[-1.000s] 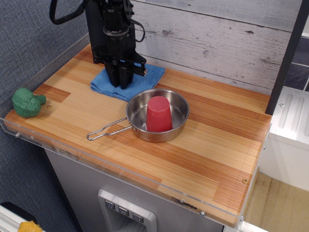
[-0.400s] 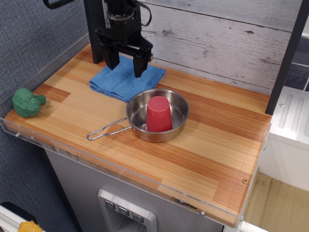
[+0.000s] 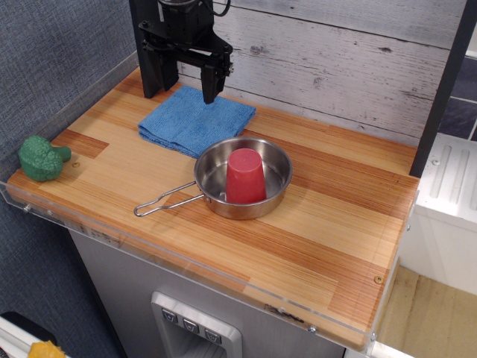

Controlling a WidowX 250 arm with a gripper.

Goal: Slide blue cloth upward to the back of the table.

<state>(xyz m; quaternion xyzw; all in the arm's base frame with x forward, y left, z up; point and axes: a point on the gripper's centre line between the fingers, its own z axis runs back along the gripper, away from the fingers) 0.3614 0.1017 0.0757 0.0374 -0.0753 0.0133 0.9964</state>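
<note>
The blue cloth lies flat at the back left of the striped wooden table, close to the whitewashed plank wall. My black gripper hangs open above the cloth's far edge, lifted clear of it, with nothing between its fingers. One finger shows in front of the wall; the other is at the left, near the black arm base.
A steel pan with a long wire handle stands just in front of the cloth and holds an upturned red cup. A green broccoli toy sits at the table's left edge. A clear acrylic rim edges the front.
My gripper was shut down on the cloth one second ago. It has since opened, let go and risen up and back toward the wall. The cloth stays in place.
</note>
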